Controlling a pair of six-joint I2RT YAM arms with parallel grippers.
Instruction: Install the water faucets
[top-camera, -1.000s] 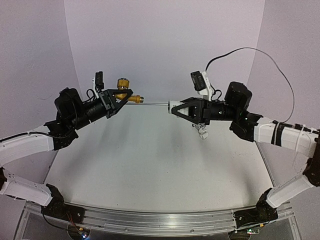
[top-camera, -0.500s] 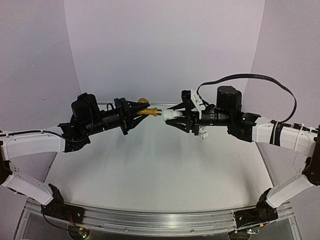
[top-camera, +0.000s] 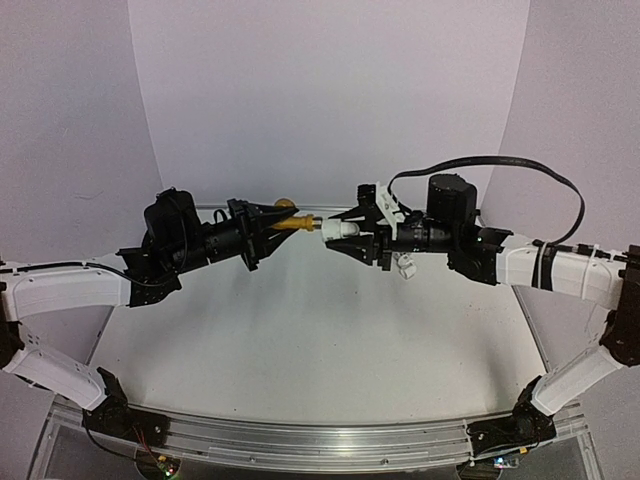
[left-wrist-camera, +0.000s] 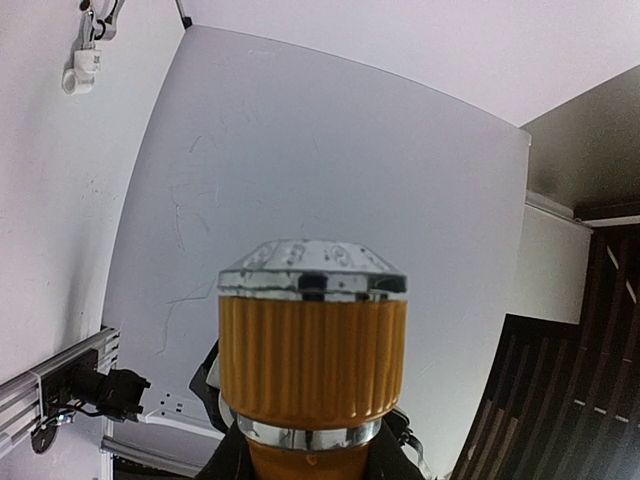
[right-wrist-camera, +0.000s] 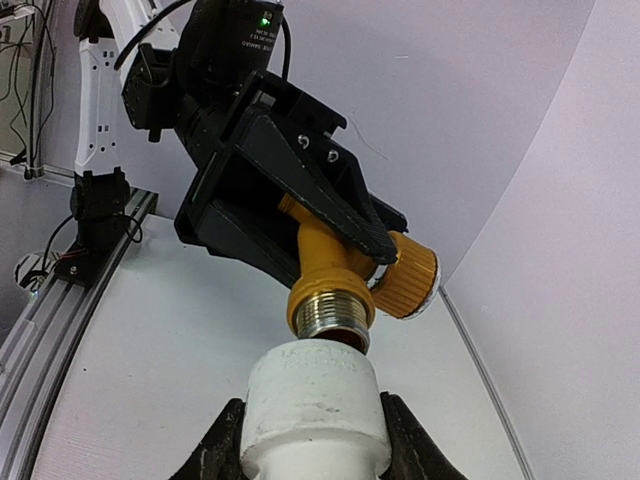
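Observation:
My left gripper (top-camera: 270, 222) is shut on a brass-gold water faucet (top-camera: 296, 223), held in the air with its threaded end pointing right. From the left wrist, the faucet's ribbed gold knob (left-wrist-camera: 312, 340) with a silver cap fills the lower middle. My right gripper (top-camera: 328, 230) is shut on a short white pipe fitting (top-camera: 343, 229). From the right wrist, the faucet's silver thread (right-wrist-camera: 335, 318) sits at the open mouth of the fitting (right-wrist-camera: 313, 405), slightly tilted, with black fingers (right-wrist-camera: 222, 445) on both sides. No silver faucet shows.
A small white part (top-camera: 405, 265) lies on the white table (top-camera: 320, 350) under my right arm; it also shows as a small white part (left-wrist-camera: 82, 68) at the top left of the left wrist view. An aluminium rail (top-camera: 300, 440) runs along the near edge.
Both arms have come down and together from a wider, higher pose. The gap between the faucet's thread and the white fitting has closed. Both grips are unchanged.

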